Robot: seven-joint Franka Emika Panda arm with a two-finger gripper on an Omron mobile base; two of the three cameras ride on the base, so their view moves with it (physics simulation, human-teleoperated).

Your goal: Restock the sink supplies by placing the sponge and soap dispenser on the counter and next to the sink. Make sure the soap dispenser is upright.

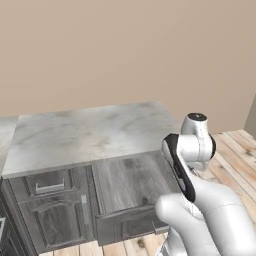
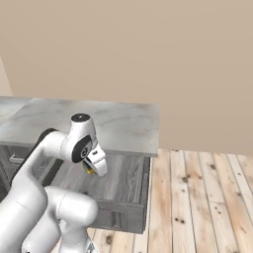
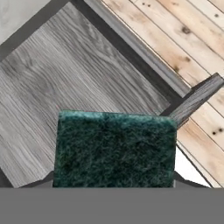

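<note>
Clenched on the sponge [image 3: 116,148], green face filling the lower centre of the hand view, gripper [image 2: 92,167] low at left centre of the right base view before the cabinet front [image 2: 118,180], presumably for lifting up onto the counter [image 2: 123,126].

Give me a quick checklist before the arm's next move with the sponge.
1. Sponge in the gripper: ok, its green face sits right in front of the hand camera, with a yellow bit under the hand in the right base view.
2. Grip firmness: cannot tell, fingertips hidden.
3. Counter has bare landing room: ok.
4. Sink location: cannot tell.
5. Gripper above counter height: not ok, it hangs over the open drawer.
6. Soap dispenser upright: cannot tell.
</note>
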